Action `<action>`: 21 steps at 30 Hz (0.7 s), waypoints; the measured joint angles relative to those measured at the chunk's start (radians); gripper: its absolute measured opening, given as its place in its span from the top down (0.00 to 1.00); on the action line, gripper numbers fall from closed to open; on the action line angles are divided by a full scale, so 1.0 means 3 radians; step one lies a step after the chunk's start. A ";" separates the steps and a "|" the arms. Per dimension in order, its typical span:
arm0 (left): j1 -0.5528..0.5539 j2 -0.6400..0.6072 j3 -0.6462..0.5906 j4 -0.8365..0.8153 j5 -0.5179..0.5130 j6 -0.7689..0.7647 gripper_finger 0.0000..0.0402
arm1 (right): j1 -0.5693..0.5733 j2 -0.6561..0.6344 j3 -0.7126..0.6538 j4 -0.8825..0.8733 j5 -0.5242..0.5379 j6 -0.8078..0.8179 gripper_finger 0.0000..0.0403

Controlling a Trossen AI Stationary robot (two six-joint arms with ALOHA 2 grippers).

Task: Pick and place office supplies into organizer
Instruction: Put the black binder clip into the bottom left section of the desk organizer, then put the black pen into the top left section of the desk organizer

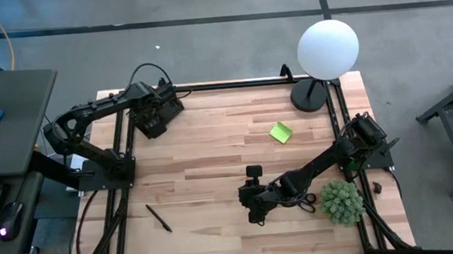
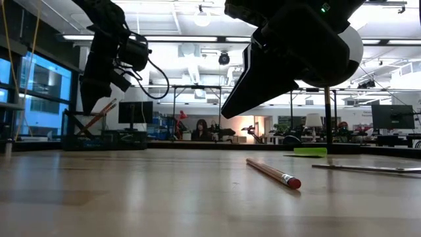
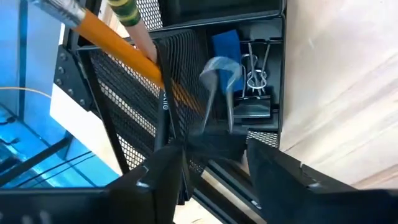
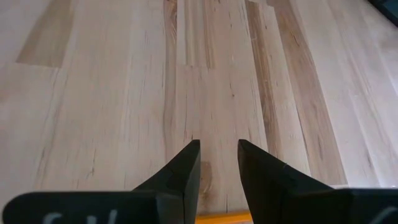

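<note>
While most of the wooden surface lies bare in the high view, things gather at its margins: a lamp base with a white globe at the far right corner, a bushy green plant near the right front edge, and black framing along both sides. Open boards stretch across the middle and front left, broken only by a black pen lying alone well toward the front left, and a lime-green sticky-note pad lying flat right of centre, apart from everything else.

At the far left corner sits the organizer, a black mesh tray. Seen from the left wrist camera, one compartment holds a blue eraser with binder clips just beside it, and orange pencils lean across the mesh wall. The left gripper hangs right over this tray; its jaws stand a moderate gap apart with nothing clamped between them.

The right gripper reaches out low over the front middle of the surface, near the black-handled scissors that lie beside the plant. Its jaws are narrowly apart, empty, pointing down at bare boards, with a sliver of orange showing beneath them. From table height, a red-tipped pencil lies flat on the wood below that arm.
</note>
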 joint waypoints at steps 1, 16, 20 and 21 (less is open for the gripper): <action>-0.0001 0.0000 0.0000 0.0001 0.0001 0.0000 0.56 | 0.0000 0.0000 0.0000 0.0000 0.0000 0.0000 0.75; -0.0078 0.0000 -0.0001 -0.0248 0.0141 -0.0141 0.54 | -0.0001 0.0000 0.0000 0.0008 0.0000 0.0000 0.75; -0.0324 -0.0008 -0.0001 -0.0498 0.0161 -0.0282 0.58 | -0.0024 0.0000 0.0000 0.0112 -0.0001 0.0000 0.75; -0.0399 -0.0009 -0.0001 -0.0544 0.0161 -0.0318 0.59 | -0.0028 0.0000 0.0000 0.0154 -0.0001 0.0003 0.75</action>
